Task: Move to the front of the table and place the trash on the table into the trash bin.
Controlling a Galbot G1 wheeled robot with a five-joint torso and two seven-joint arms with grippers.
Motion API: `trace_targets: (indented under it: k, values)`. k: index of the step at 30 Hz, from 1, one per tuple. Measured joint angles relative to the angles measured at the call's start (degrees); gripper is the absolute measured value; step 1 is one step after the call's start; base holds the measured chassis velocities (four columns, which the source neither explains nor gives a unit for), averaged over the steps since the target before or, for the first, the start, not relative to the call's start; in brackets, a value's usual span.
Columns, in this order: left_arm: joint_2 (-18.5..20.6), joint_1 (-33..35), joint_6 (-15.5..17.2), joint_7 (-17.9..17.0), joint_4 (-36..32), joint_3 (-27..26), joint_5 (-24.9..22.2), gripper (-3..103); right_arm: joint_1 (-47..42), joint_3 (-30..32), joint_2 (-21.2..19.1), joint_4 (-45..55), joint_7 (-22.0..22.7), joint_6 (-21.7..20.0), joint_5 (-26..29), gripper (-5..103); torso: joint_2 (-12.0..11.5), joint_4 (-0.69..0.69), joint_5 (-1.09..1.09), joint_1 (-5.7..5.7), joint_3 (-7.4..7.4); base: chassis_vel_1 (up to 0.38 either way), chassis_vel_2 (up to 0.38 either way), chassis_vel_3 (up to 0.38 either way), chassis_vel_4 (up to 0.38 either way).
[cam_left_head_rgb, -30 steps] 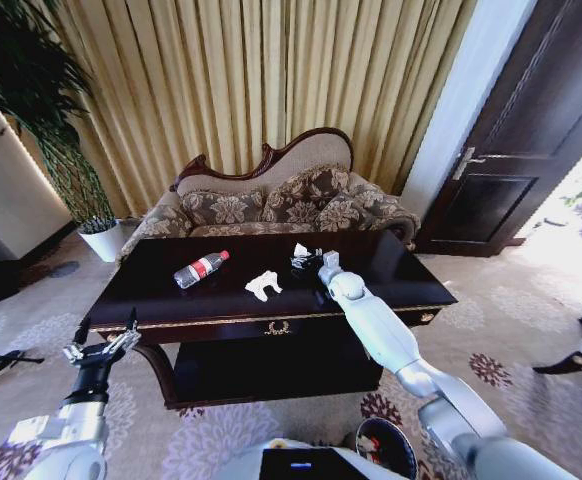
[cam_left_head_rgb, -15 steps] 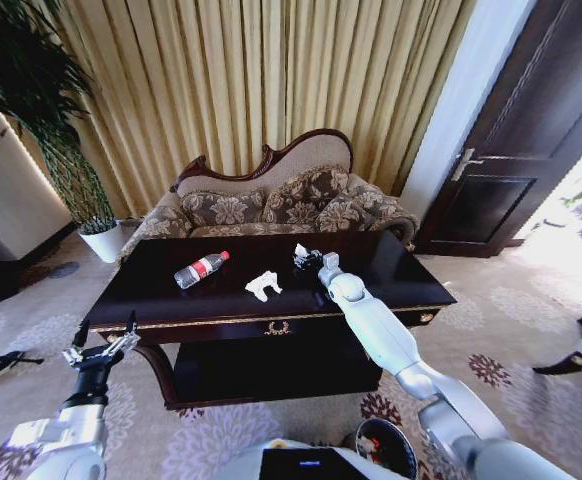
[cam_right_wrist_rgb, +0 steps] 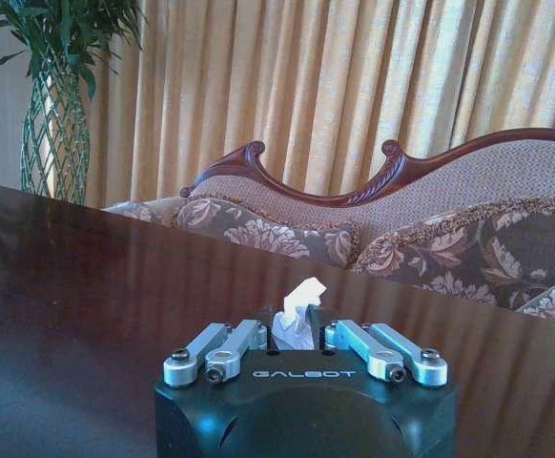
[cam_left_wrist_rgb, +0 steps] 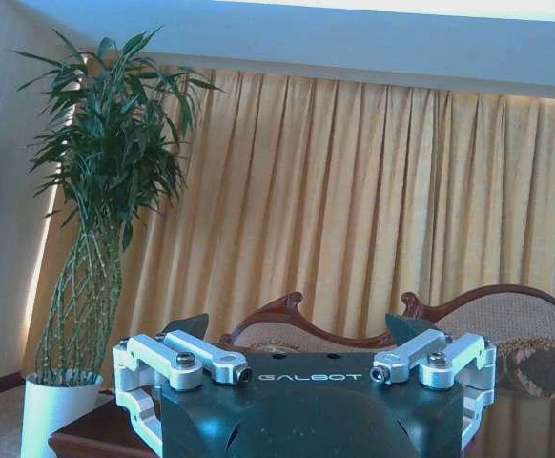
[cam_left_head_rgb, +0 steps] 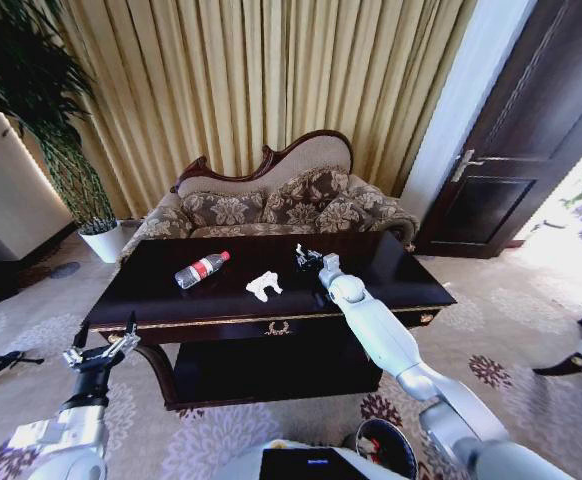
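Note:
The dark glossy table (cam_left_head_rgb: 401,275) stands right in front of me. A clear bottle with a red label (cam_left_head_rgb: 201,268) lies on its left part, and a crumpled white paper scrap (cam_left_head_rgb: 263,286) lies near the middle. My right gripper (cam_left_head_rgb: 306,257) is over the table's middle-right, shut on another white paper scrap (cam_right_wrist_rgb: 301,298) that sticks up between its fingers (cam_right_wrist_rgb: 249,336). Low at the table's left front corner, my left gripper (cam_left_head_rgb: 102,345) stands open with nothing in it; in the left wrist view its fingertips (cam_left_wrist_rgb: 194,324) are wide apart. The trash bin (cam_left_head_rgb: 386,447) sits on the carpet at my lower right.
A patterned sofa (cam_left_head_rgb: 271,205) stands close behind the table, with gold curtains (cam_left_head_rgb: 271,80) behind it. A tall plant in a white pot (cam_left_head_rgb: 104,240) is at the far left. A dark door (cam_left_head_rgb: 531,140) is at the right. Open carpet lies on both sides of the table.
My right gripper has closed on the paper scrap at the tabletop. The left arm has not moved.

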Motion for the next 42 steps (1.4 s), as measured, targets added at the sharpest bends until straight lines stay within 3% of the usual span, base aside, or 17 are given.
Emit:
trace_targets:
  k: [8,15,26,30,42]
  values:
    - [0.0,-0.21,0.0,0.07,0.26,0.12,0.1,100,-0.52,0.39,-0.21,0.7,0.02,0.0,0.05,20,-0.01,-0.02,0.01,0.0,0.01,0.0,0.0,0.0,0.0]
    - [-0.04,-0.2,-0.27,0.2,0.68,0.15,0.13,100,-1.31,0.74,-0.67,2.28,0.15,-0.32,0.48,1,-0.03,-0.02,0.02,0.02,0.03,0.0,0.0,0.0,0.0]
    - [-0.12,-0.18,-0.51,0.32,0.87,0.1,0.13,100,-2.47,1.35,-1.53,4.54,0.52,-0.64,1.74,0,-0.04,-0.02,0.04,0.02,0.04,0.0,0.0,0.0,0.0]
    - [-0.31,-0.25,-0.53,0.52,0.88,0.41,0.33,100,-3.2,1.92,-2.68,8.13,1.52,-2.83,5.65,0,-0.05,-0.03,0.04,0.03,0.04,0.0,0.0,0.0,0.0]
    - [-0.71,-0.32,-0.53,0.72,0.56,1.09,0.62,100,-5.24,4.63,-4.86,13.37,1.91,-3.37,6.17,0,-0.03,-0.01,0.03,0.03,0.02,0.0,0.0,0.0,0.0]
